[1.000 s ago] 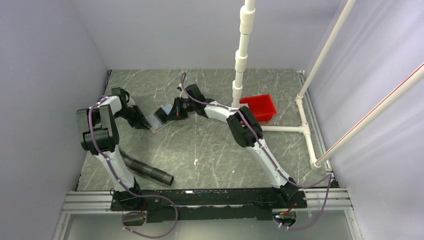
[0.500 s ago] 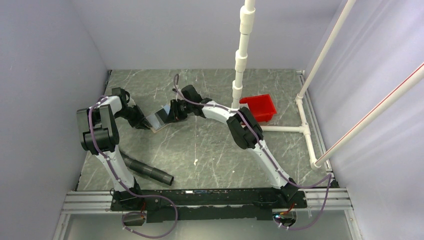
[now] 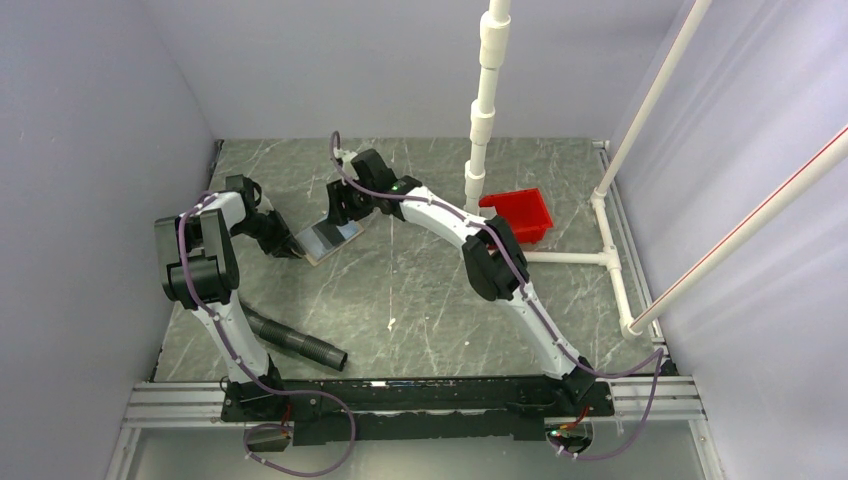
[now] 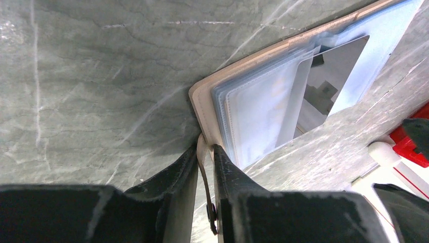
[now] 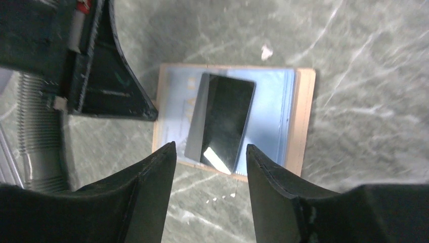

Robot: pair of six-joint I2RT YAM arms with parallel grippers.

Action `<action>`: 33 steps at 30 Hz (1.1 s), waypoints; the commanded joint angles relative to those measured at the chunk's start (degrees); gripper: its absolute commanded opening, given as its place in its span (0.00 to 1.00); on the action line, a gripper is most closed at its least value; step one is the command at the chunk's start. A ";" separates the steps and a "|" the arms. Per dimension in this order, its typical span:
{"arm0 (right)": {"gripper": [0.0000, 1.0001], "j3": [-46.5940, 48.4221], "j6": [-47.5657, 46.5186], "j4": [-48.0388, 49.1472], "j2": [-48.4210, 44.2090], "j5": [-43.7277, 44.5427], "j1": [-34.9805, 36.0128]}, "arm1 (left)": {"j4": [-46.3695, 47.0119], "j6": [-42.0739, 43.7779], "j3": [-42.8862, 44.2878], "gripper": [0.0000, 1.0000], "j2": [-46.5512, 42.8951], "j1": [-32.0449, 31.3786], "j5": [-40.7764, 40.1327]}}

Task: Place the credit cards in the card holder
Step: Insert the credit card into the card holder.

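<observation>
The card holder point(image 3: 331, 238) lies open and flat on the grey marbled desk point(image 3: 420, 300), bluish inside facing up and tan cover showing as a rim around it. One credit card point(image 5: 220, 121) rests on that inside, slightly askew to the card holder's edges, its glossy face dark and reflective. From the left wrist view its near edge seems to run behind a clear sleeve, but how far it is tucked in cannot be told.

The left gripper point(image 4: 205, 149) sits at the card holder's left corner, low against the desk. Its jaws are drawn narrow and pinch the card holder's thin strap between them.

The right gripper point(image 5: 210, 148) hangs above the card holder, over the credit card. Its jaws stand apart with nothing between them and touch neither thing.

A red tray point(image 3: 520, 215) sits well to the right of the card holder. A black ribbed hose point(image 3: 295, 343) lies on the nearer side of the card holder, apart from it.
</observation>
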 commanded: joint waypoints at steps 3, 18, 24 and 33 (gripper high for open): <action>0.52 2.98 0.55 4.41 3.04 -1.77 -0.37 | 1.03 1.73 -2.28 0.24 -0.49 -1.33 -0.54; 0.49 2.12 2.04 8.40 7.16 -8.31 -0.58 | 2.79 -1.56 -7.78 0.14 -3.62 -2.12 1.41; 0.46 1.59 1.29 11.25 7.77 -14.30 -0.71 | 2.88 -1.61 -7.73 0.13 -3.62 -2.78 1.47; 0.34 0.77 -3.91 16.88 9.06 -30.72 -0.08 | 2.09 -0.61 -6.52 0.11 -4.01 -2.87 -0.58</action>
